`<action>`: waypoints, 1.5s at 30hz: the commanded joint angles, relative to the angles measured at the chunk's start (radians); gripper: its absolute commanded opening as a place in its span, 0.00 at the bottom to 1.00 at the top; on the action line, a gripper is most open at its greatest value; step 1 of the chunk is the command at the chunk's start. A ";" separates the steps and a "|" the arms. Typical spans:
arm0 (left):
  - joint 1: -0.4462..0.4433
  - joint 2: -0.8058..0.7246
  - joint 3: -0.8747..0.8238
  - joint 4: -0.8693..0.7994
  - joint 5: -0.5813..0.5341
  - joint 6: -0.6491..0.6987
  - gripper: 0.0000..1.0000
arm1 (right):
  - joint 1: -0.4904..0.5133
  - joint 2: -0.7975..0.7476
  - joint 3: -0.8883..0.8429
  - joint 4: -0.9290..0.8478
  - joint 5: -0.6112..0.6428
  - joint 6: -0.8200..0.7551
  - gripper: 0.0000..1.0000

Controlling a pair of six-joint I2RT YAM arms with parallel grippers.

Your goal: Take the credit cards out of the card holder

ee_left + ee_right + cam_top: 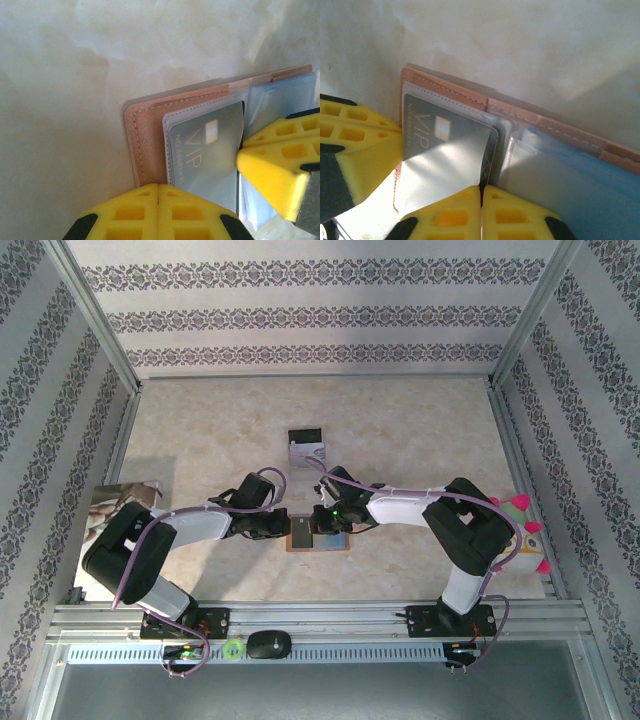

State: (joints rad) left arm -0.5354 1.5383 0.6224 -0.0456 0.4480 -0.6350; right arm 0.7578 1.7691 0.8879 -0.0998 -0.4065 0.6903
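Note:
The tan leather card holder [318,537] lies open on the table between both grippers. A grey "VIP" credit card [210,145] sits partly out of the clear sleeve on its left half [145,135]. My left gripper [159,187] is shut and rests against the left edge of that half, with nothing between its fingers. My right gripper [481,192] is shut on the card's [445,150] edge, which runs into the seam between its fingers. Blue-grey sleeves [580,195] cover the holder's [470,97] other half. In the top view the two grippers [282,528] [335,528] face each other over the holder.
A silvery clear case with a black end [306,448] stands behind the holder. A stuffed toy [525,530] sits at the right edge and a printed sheet [115,502] at the left. A black mouse [268,643] lies on the front rail.

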 commanded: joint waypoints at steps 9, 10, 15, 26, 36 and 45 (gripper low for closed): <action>-0.008 0.054 -0.037 -0.005 0.002 0.010 0.00 | -0.009 -0.087 -0.063 -0.124 0.206 0.011 0.00; -0.008 0.054 -0.041 -0.003 0.004 0.008 0.00 | -0.008 -0.097 -0.067 -0.131 0.218 0.011 0.00; -0.006 0.052 -0.045 0.001 0.008 0.009 0.00 | -0.007 -0.144 -0.068 -0.177 0.261 0.008 0.00; -0.004 -0.059 -0.041 -0.013 -0.009 0.002 0.08 | 0.020 -0.172 -0.014 -0.140 0.160 -0.059 0.23; -0.039 -0.084 0.044 0.026 0.042 -0.012 0.15 | 0.018 -0.218 -0.030 -0.125 0.150 -0.083 0.23; -0.070 0.040 0.049 0.063 0.058 -0.037 0.05 | 0.018 -0.222 -0.047 -0.112 0.118 -0.090 0.26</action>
State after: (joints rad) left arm -0.5953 1.5692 0.6693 0.0147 0.5045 -0.6636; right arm 0.7685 1.5665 0.8463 -0.2272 -0.2642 0.6212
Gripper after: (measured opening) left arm 0.060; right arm 0.258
